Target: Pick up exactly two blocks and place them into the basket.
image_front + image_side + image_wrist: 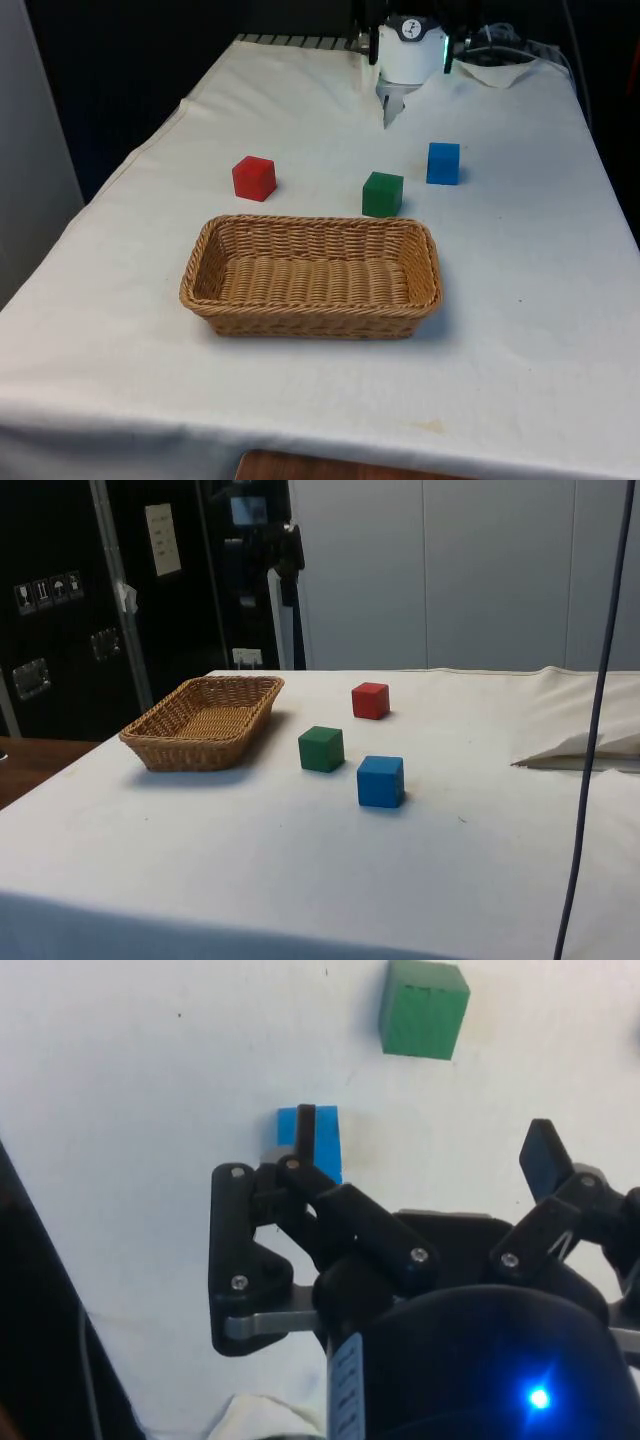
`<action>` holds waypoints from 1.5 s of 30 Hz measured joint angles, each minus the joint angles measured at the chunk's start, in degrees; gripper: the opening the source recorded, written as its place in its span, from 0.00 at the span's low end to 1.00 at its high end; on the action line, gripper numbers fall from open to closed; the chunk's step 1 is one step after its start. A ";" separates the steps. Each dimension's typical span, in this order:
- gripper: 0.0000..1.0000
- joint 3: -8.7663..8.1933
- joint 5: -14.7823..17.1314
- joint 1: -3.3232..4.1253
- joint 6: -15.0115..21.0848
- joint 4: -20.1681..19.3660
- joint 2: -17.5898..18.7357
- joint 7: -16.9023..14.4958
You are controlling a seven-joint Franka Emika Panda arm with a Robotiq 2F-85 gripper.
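Wicker basket [311, 276] sits nearest on the bench [520, 330], nothing in it. Just past its far rim is the green block [382, 193], with the red block [254, 178] off to the front view's left and the blue block [443, 163] further back. Hand [425, 1150] hangs wide open above the green one, gripping nothing

cloth-covered table [520, 330]: basket [311, 279], three blocks [382, 194]

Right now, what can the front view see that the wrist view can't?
Front view alone: the red block and the wicker basket, with nothing in it. Wrist view alone: the tool close up, fingers spread apart above the cloth, one finger partly covering the blue block. Both share the blue block, the green block and the white cloth.
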 measured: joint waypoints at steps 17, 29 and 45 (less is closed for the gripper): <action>1.00 1.43 0.06 0.23 11.17 -8.82 0.11 3.61; 1.00 1.32 2.23 -0.17 17.42 -12.15 3.61 1.83; 1.00 2.41 5.44 -0.17 23.66 -14.78 9.74 0.29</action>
